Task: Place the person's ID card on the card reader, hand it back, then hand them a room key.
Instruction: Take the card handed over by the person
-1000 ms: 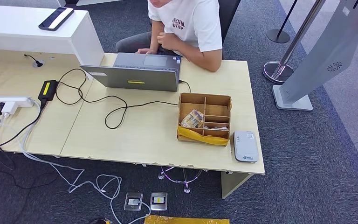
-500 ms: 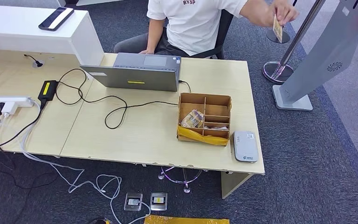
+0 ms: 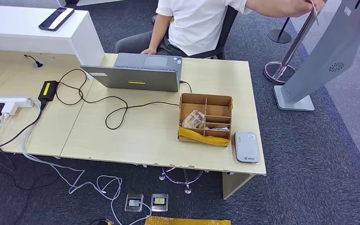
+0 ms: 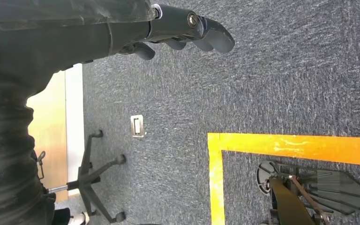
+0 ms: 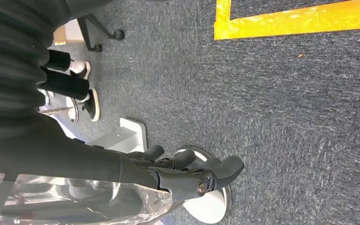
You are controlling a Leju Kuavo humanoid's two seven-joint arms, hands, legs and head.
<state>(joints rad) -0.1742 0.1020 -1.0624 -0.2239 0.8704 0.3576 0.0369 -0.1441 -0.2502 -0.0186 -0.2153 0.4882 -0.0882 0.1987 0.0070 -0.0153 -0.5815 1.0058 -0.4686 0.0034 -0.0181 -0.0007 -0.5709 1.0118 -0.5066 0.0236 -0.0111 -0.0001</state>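
Note:
The white card reader lies flat at the desk's near right corner, with nothing on it. Beside it stands a cardboard box with compartments; one compartment holds cards. A seated person in a white shirt stretches an arm to the upper right and holds a card edge-on near the picture's top. My left hand hangs over the carpet, fingers loosely apart and empty. My right hand also hangs low above the floor, holding nothing.
An open laptop sits at the desk's far side with black cables trailing across the top. A phone lies on the white counter. A grey kiosk stand and a stanchion base stand right of the desk.
The person lifted a hand from near the laptop and swung the arm out to the upper right with a card in it. Reader, box and my hands stayed put.

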